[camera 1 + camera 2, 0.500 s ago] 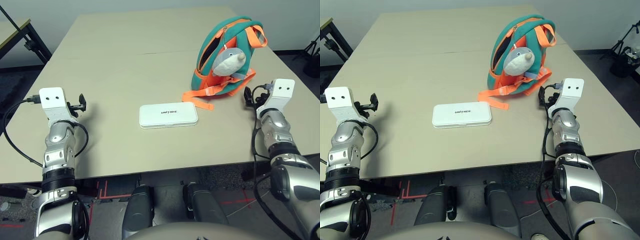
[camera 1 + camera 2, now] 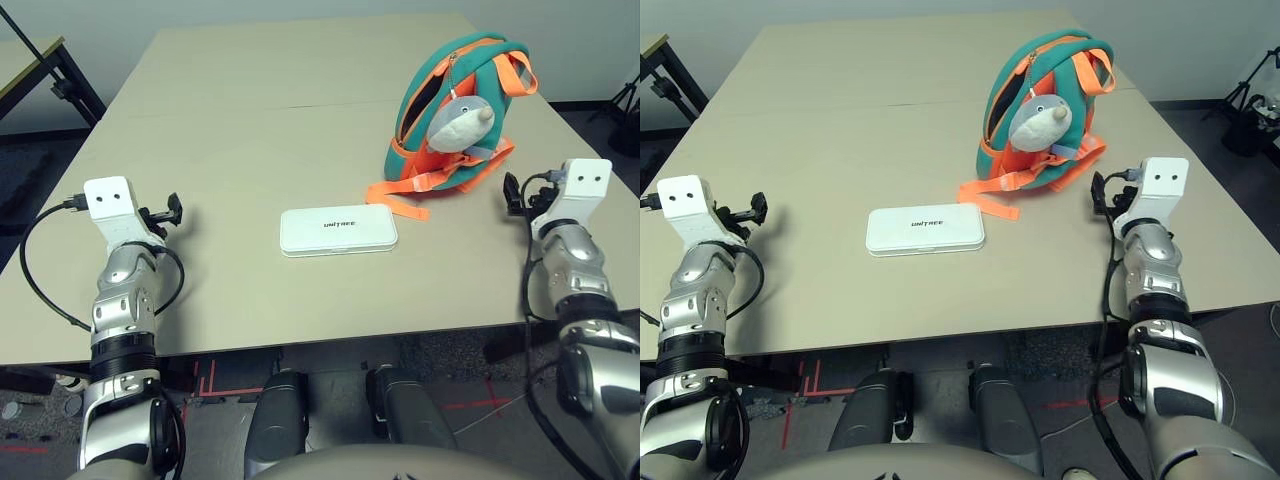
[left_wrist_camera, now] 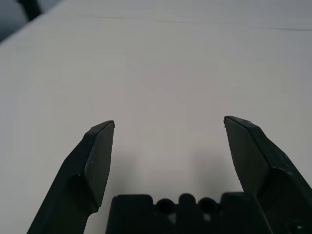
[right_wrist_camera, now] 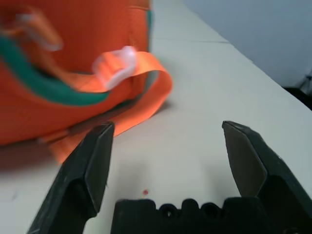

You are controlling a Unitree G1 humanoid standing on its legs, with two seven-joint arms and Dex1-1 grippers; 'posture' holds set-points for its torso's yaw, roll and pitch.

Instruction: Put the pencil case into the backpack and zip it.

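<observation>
Desk [image 2: 240,130] carries everything. Backpack [image 2: 455,110], teal with orange trim, upright toward the desk's right edge, past the pencil case; opening along its top partly unzipped, dark inside. Grey-white plush [image 2: 460,124] on its front. Orange strap [image 2: 400,187] trails on the desk toward the pencil case. Pencil case [image 2: 338,230], white, flat, dark UNITREE lettering up, lies near the middle of the desk's front edge, set back from it, near the strap end. My left claw [image 3: 169,119] is spread, nothing between its fingers, over the desk's front left corner area. My right claw [image 4: 168,123] is spread too, empty, near the desk's right edge, on the near side of the backpack, apart from it.
</observation>
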